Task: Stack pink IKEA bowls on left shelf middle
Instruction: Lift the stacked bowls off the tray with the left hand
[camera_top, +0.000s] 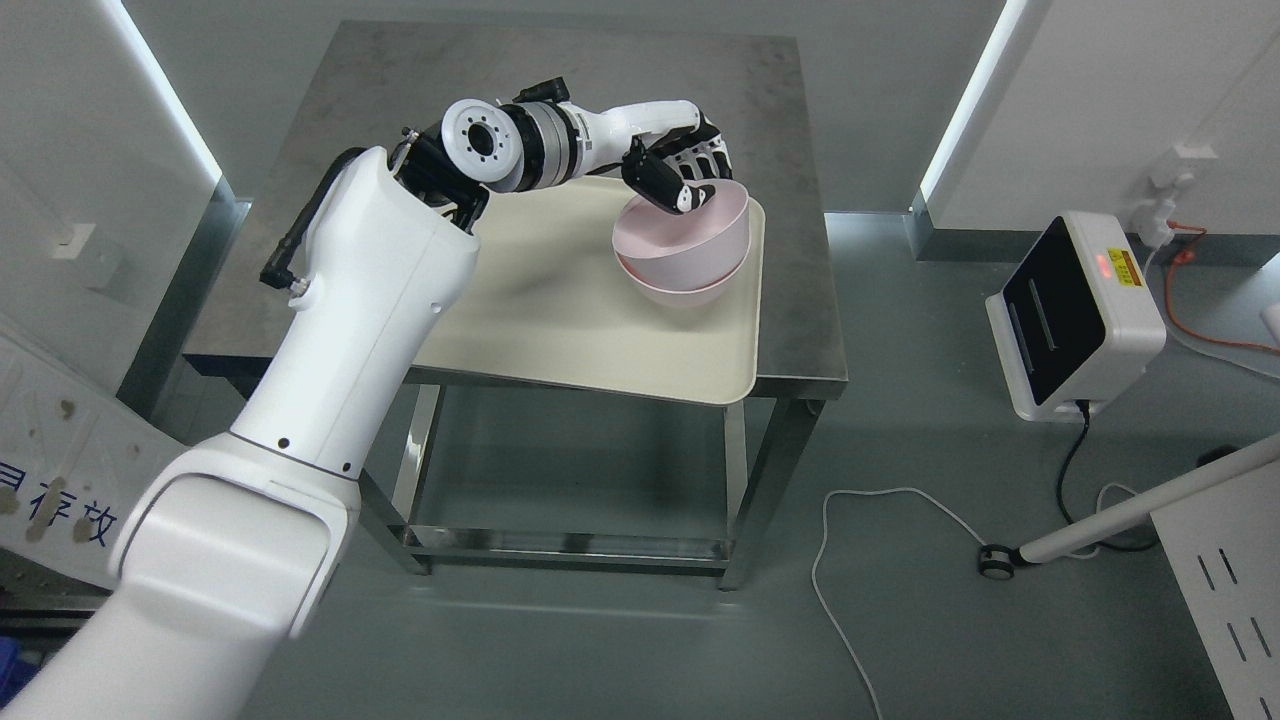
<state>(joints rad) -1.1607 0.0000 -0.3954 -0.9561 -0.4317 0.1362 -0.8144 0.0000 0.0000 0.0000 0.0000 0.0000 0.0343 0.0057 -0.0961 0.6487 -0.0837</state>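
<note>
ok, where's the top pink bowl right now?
Head view, right of centre: the top pink bowl sits tilted in the lower pink bowl at the far right end of the cream tray, with the left hand gripping its far rim.

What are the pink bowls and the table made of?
The pink bowls look like smooth matte plastic, evenly coloured with soft shine, though that's a guess. The table looks like brushed metal: grey, dull, scuffed top and shiny steel legs.
</note>
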